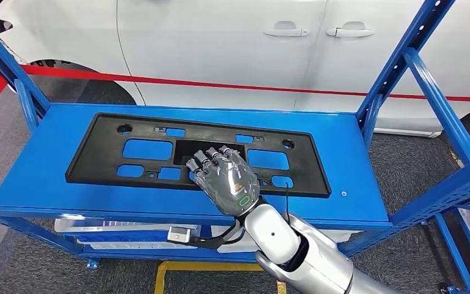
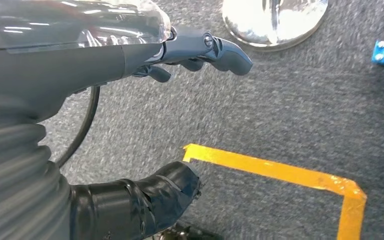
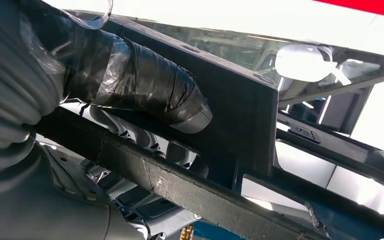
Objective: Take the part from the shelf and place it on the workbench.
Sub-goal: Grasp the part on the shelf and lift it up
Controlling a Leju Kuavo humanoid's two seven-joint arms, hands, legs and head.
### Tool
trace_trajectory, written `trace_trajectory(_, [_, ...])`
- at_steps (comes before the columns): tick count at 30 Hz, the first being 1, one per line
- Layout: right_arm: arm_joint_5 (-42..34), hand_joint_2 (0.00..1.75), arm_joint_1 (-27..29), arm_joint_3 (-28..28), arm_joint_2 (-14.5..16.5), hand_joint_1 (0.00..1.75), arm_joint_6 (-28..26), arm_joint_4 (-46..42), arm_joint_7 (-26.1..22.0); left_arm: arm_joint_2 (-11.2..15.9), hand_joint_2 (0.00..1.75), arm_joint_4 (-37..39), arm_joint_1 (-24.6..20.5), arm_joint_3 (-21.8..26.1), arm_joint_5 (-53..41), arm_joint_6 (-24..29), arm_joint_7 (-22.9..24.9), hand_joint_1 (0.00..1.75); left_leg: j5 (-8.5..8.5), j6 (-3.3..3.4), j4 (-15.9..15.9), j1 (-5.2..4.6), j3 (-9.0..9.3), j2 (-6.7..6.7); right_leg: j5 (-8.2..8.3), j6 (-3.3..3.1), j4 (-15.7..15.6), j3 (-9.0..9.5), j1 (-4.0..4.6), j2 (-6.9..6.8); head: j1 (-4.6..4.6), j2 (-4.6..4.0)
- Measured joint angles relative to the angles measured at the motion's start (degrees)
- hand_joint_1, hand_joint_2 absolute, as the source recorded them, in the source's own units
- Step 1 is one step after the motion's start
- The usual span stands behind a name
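While the part (image 1: 159, 153) is held up off the blue shelf (image 1: 49, 184) in the head view, the task can only be judged as under way: the part has been lifted and no workbench is seen. The part is a long black plastic panel with rectangular cutouts, stretched across most of the shelf top, with a white car (image 1: 220, 43) parked behind it and a red tape line (image 1: 177, 81) running between. The right hand (image 1: 223, 177) is laid over the near edge of the panel around its middle, fingertips dipped into the central opening, so a grip is already made. No brand, label or readable writing can be made out on the panel or the shelf; a small green oval mark on the back of the hand is noticed, but nothing legible.

Over in the left wrist view, the left hand (image 2: 190, 52) is hung over grey carpet with yellow floor tape (image 2: 280, 172) below; its fingers are held out, only slightly bent, and nothing is held.

From the right wrist view, the taped thumb is pressed against one side of a black bar of the part, and darker fingers (image 3: 145, 142) are seen on the other side, so the bar is pinched between them. Carrying and setting it down is all left to do, by the look of it.
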Motion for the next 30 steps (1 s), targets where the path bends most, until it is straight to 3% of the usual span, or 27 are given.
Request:
trace_trajectory(2, [0.0, 1.75, -0.1, 0.0, 0.0, 1.75, 0.0, 0.0, 0.0, -0.1, 1.75, 0.0, 0.0, 0.0, 0.0, 0.0, 0.0, 0.0, 0.08, -0.38, 0.5, -0.09, -0.36, -0.03, 2.52, -0.23, -7.3, 4.02, -0.01, 0.0, -0.01, 0.0])
trace_trajectory(3, [-0.1, 1.75, -0.2, 0.0, 0.0, 1.75, 0.0, 0.0, 0.0, -0.1, 1.75, 0.0, -0.1, 0.0, 0.0, 0.0, 0.0, 0.0, 0.2, -0.71, 0.6, -0.19, -0.55, -0.05, 3.1, -0.45, -9.7, 5.18, 0.09, 0.02, -0.02, 0.0])
trace_trajectory(7, [-0.3, 1.75, -0.4, -0.1, 0.1, 1.75, 0.0, 0.0, -0.1, -0.1, 1.75, 0.0, 0.0, 0.0, 0.0, 0.0, 0.0, 0.0, 0.55, -2.14, 0.6, -0.25, -1.08, -0.06, 3.94, -1.82, -11.2, 5.17, 0.3, 0.09, -0.06, 0.0])
trace_trajectory(8, [-0.4, 1.75, -0.5, -0.2, 0.2, 1.75, 0.0, 0.0, -0.1, -0.1, 1.75, 0.0, 0.0, 0.0, 0.0, 0.0, 0.0, 0.0, -0.37, -2.42, 1.5, -0.16, -1.52, -0.06, 4.3, -2.29, -11.4, 5.04, 0.17, 0.02, -0.08, 0.0])
trace_trajectory(10, [-0.6, 1.75, -0.7, -0.4, 0.4, 1.75, 0.0, 0.0, -0.1, -0.1, 1.75, 0.0, 0.0, 0.0, 0.0, 0.0, 0.0, 0.0, -4.24, -2.87, 6.7, 0.01, -3.56, -0.07, 4.93, -3.02, -11.7, 4.57, 0.09, -0.15, -0.13, 0.0])
trace_trajectory(12, [-0.8, 1.75, -0.9, -0.6, 0.6, 1.75, 0.0, 0.1, -0.1, -0.1, 1.75, 0.0, 0.0, 0.0, 0.0, 0.0, 0.1, 0.0, -8.03, -3.2, 13.8, 0.04, -6.04, -0.06, 5.39, -3.31, -11.6, 3.85, 0.26, -0.23, -0.14, 0.0])
trace_trajectory(13, [-1.0, 1.75, -0.9, -0.6, 0.6, 1.75, 0.0, 0.1, -0.2, -0.1, 1.75, 0.0, 0.0, 0.0, 0.0, 0.0, 0.1, 0.0, -8.65, -3.26, 15.6, 0.05, -6.4, -0.05, 5.6, -3.33, -11.6, 3.5, 0.36, -0.24, -0.14, 0.0])
trace_trajectory(14, [-1.1, 1.75, -0.9, -0.6, 0.6, 1.75, 0.0, 0.2, -0.2, -0.1, 1.75, 0.0, 0.0, 0.0, 0.0, 0.0, 0.1, 0.0, -8.22, -3.23, 15.4, 0.05, -5.75, -0.05, 5.79, -3.3, -11.5, 3.19, 0.43, -0.24, -0.14, 0.0])
trace_trajectory(15, [-1.2, 1.75, -0.9, -0.7, 0.6, 1.75, 0.0, 0.2, -0.3, -0.1, 1.75, 0.0, 0.0, 0.0, 0.0, 0.0, 0.1, 0.0, -6.92, -3.1, 12.9, 0.04, -4.0, -0.05, 5.94, -3.22, -11.3, 2.96, 0.47, -0.22, -0.14, 0.0])
trace_trajectory(17, [-1.3, 1.75, -0.9, -0.8, 0.7, 1.75, 0.0, 0.2, -0.3, 0.0, 1.75, 0.0, 0.0, 0.0, 0.0, 0.0, 0.1, 0.0, -4.17, -2.61, 5.0, -0.09, 0.79, -0.08, 6.15, -2.96, -11.0, 2.66, 0.61, -0.2, -0.14, 0.0])
trace_trajectory(19, [-1.4, 1.75, -1.0, -0.9, 0.8, 1.75, 0.0, 0.2, -0.4, 0.0, 1.75, 0.0, -0.1, 0.0, 0.0, 0.0, 0.0, 0.0, -3.14, -2.05, 0.5, -0.36, 3.11, -0.16, 6.46, -2.45, -10.8, 2.33, 0.76, -0.21, -0.11, 0.0])
trace_trajectory(22, [-1.5, 1.75, -1.1, -1.0, 0.9, 1.75, 0.0, 0.2, -0.5, 0.0, 1.75, 0.0, 0.0, 0.0, 0.0, 0.0, 0.0, 0.0, -2.35, -1.13, -0.2, -0.38, 2.86, -0.1, 6.93, -1.36, -10.9, 2.06, 0.76, -0.14, -0.09, 0.0])
trace_trajectory(23, [-1.5, 1.75, -1.1, -1.0, 0.9, 1.75, 0.0, 0.2, -0.5, -0.1, 1.75, 0.0, 0.0, 0.0, 0.0, 0.0, 0.0, 0.0, -1.9, -0.68, -0.5, -0.24, 2.76, 0.0, 6.26, -1.05, -10.3, 1.77, 0.74, -0.09, -0.05, 0.0])
trace_trajectory(24, [-1.5, 1.75, -1.2, -1.1, 0.9, 1.75, 0.0, 0.2, -0.5, -0.1, 1.75, 0.0, 0.0, 0.0, 0.0, 0.0, 0.0, 0.0, -1.44, -0.26, -0.8, -0.08, 2.56, 0.11, 4.86, -0.8, -8.7, 1.11, 0.71, -0.04, -0.01, 0.0])
trace_trajectory(26, [-1.5, 1.75, -1.2, -1.2, 0.9, 1.75, 0.0, 0.3, -0.5, -0.1, 1.75, 0.0, -0.1, 0.0, 0.0, 0.0, 0.0, 0.0, -0.81, 0.23, -0.8, -0.03, 1.83, 0.23, 0.46, -0.42, -2.2, -1.42, 0.52, -0.01, 0.06, 0.0])
trace_trajectory(28, [-1.6, 1.75, -1.1, -1.2, 0.9, 1.75, 0.0, 0.4, -0.5, -0.1, 1.75, 0.0, 0.0, 0.0, 0.0, 0.0, 0.0, 0.0, -0.4, 0.23, -0.5, -0.04, 0.92, 0.26, -2.2, -0.14, 3.8, -3.37, 0.38, -0.01, 0.07, 0.0])
trace_trajectory(29, [-1.6, 1.75, -1.1, -1.2, 0.9, 1.75, 0.0, 0.5, -0.5, -0.1, 1.75, 0.0, 0.0, 0.0, 0.0, 0.0, 0.0, 0.0, -0.26, 0.17, -0.3, -0.04, 0.52, 0.26, -2.02, -0.08, 4.2, -3.07, 0.31, -0.01, 0.06, 0.0])
trace_trajectory(30, [-1.6, 1.75, -1.1, -1.2, 0.9, 1.75, 0.0, 0.5, -0.5, -0.1, 1.75, 0.0, 0.0, 0.0, 0.0, 0.0, 0.0, 0.0, -0.16, 0.07, -0.1, -0.03, 0.21, 0.25, -0.82, -0.11, 2.2, -1.57, 0.23, -0.02, 0.06, 0.0])
